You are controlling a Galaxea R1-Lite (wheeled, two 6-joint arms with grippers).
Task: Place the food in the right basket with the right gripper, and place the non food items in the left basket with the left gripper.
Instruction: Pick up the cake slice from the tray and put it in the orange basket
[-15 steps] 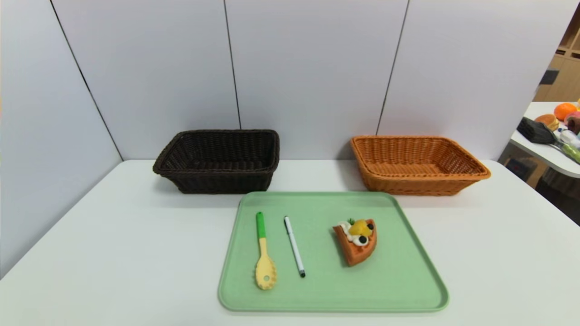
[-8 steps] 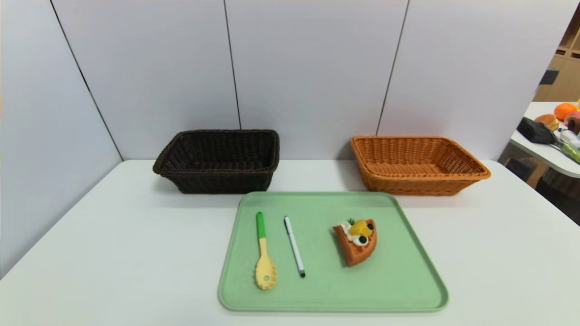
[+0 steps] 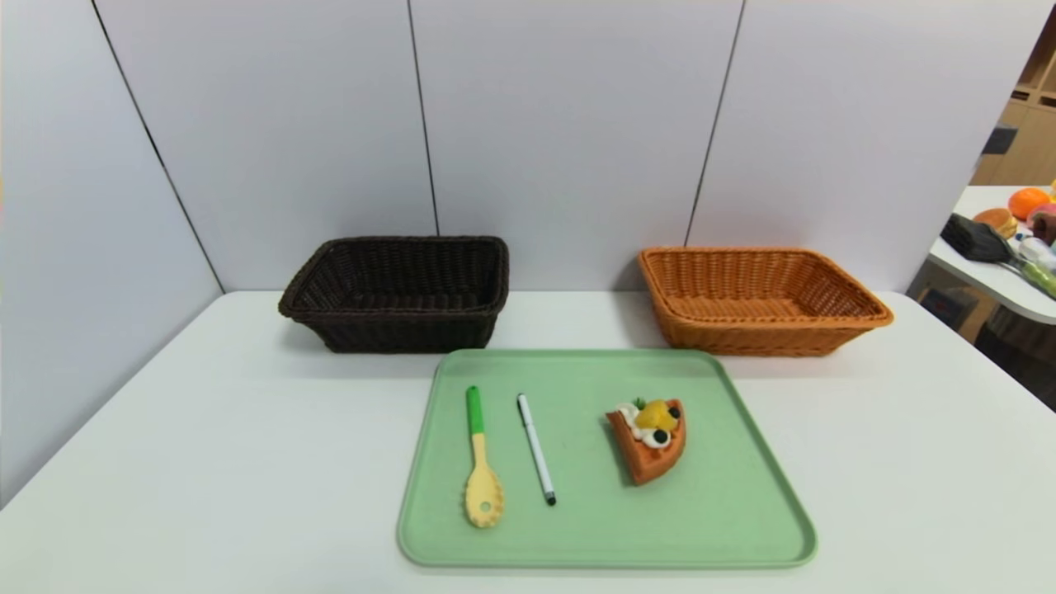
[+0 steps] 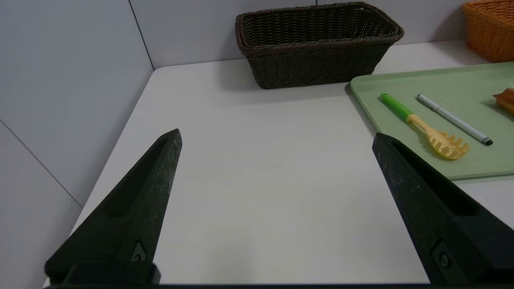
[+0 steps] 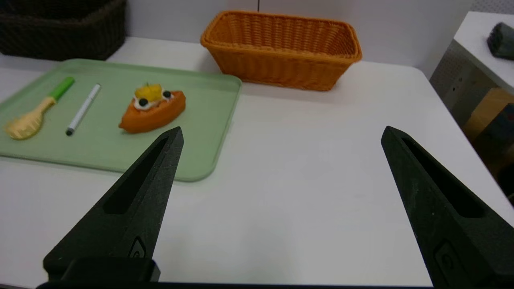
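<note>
While nothing on the green tray [image 3: 742, 503] is being touched yet, both arms are waiting low at the near edge of the white table [image 3: 206, 462], outside the head camera's sight. The left gripper [image 4: 277, 138] is hovering over bare tabletop beside the tray with its fingers spread wide, and the right gripper [image 5: 281, 132] is doing the same on the other side, equally wide and holding nothing.

The waffle wedge [image 3: 650, 439] is lying on the tray's right half, the pasta spoon [image 3: 480, 462] and the pen [image 3: 536, 448] side by side on its left half, close but not touching. The dark basket [image 3: 396, 293] and the orange basket [image 3: 759, 301] are sitting behind the tray against the wall panels, both looking empty.

Sorting seems to be only starting. For the waffle, I would be bringing the right gripper down across the firm crust rather than the cream topping. The pen is lying flat and thin, so the left fingers probably need to be closing squarely across it, right at the tray surface.

Off to the right, a second table [image 3: 990, 272] is carrying an orange and other clutter.
</note>
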